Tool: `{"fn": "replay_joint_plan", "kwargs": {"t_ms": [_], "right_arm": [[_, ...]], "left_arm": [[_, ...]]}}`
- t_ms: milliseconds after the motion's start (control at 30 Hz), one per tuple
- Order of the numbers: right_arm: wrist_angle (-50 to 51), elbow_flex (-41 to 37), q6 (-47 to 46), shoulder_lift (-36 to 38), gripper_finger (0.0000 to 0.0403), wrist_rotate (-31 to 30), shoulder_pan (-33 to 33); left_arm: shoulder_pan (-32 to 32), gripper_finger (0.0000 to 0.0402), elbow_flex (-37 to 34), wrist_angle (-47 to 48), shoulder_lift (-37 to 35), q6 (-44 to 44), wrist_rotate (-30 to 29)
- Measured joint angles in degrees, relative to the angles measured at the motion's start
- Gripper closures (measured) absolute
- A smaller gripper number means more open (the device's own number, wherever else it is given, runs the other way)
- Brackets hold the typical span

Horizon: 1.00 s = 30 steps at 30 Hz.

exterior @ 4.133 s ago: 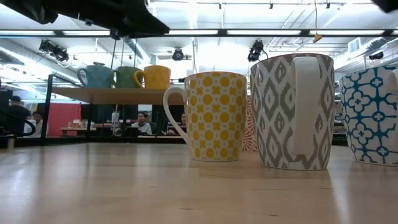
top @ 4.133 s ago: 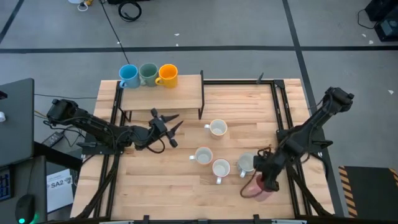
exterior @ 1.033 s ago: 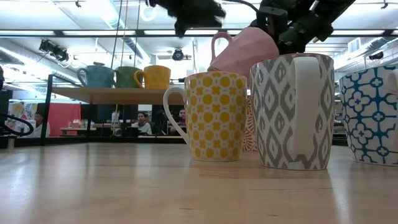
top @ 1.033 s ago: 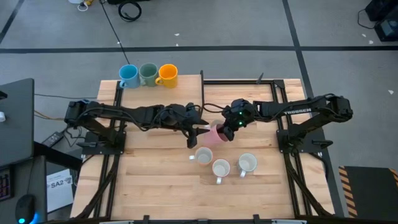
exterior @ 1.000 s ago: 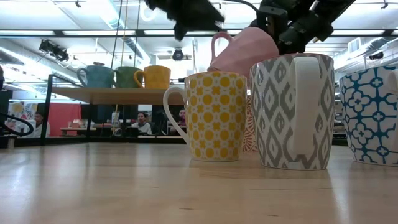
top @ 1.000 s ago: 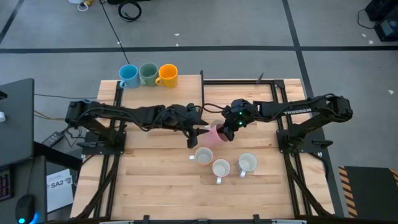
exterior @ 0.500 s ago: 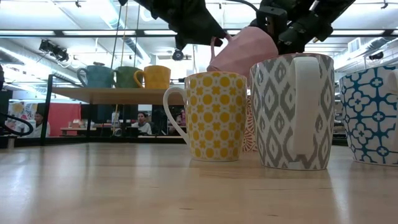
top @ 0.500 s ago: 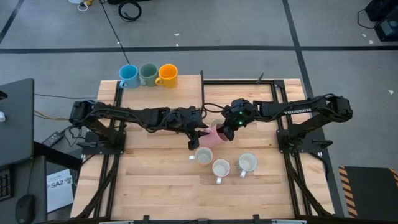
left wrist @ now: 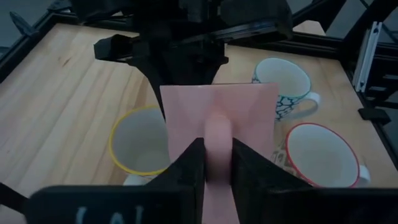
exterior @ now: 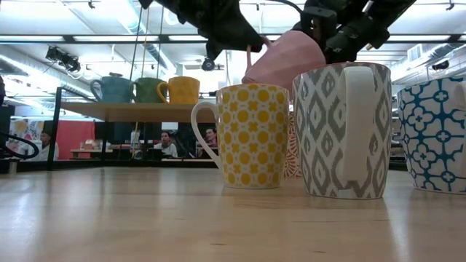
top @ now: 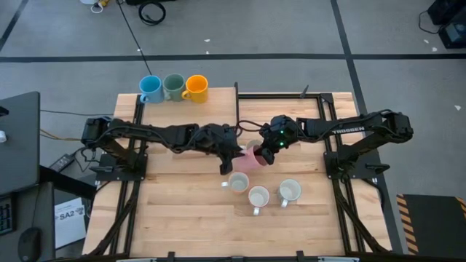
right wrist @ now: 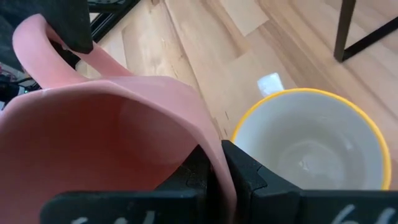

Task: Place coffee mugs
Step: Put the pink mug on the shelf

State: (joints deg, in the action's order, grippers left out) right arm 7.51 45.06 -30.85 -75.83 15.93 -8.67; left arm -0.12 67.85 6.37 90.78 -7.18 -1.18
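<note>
Handover step, mid-air above the counter (top: 182, 211). Right tool (top: 263, 154) is clamped on the pink mug (top: 251, 157) by its rim; left tool (top: 237, 153) now straddles the handle, fingers (left wrist: 193, 163) either side, clamped or not I can't tell. Mug hangs tilted just above the yellow-patterned mug (exterior: 251, 135). Next, by my read: left squeezes the handle, then opens again. Vs 1 s ago: left tool has closed in from just short of the handle; mug and right tool unmoved.

Dark jointed arms; right arm (top: 349, 131) lettered white
</note>
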Motion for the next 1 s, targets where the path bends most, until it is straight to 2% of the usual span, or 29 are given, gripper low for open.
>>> {"fn": "replay_joint_plan", "kwargs": {"t_ms": [733, 1000], "right_arm": [[-0.2, 0.0, -0.2, 0.0, 0.0346, 0.8, 0.0], [-0.4, 0.0, -0.1, 0.0, 0.0304, 0.9, 0.0]], "left_arm": [[0.0, 0.0343, 0.0, -0.1, 0.0, 0.0, 0.1], [0.0, 0.0343, 0.0, 0.0, 0.0, -0.1, -0.1]]}}
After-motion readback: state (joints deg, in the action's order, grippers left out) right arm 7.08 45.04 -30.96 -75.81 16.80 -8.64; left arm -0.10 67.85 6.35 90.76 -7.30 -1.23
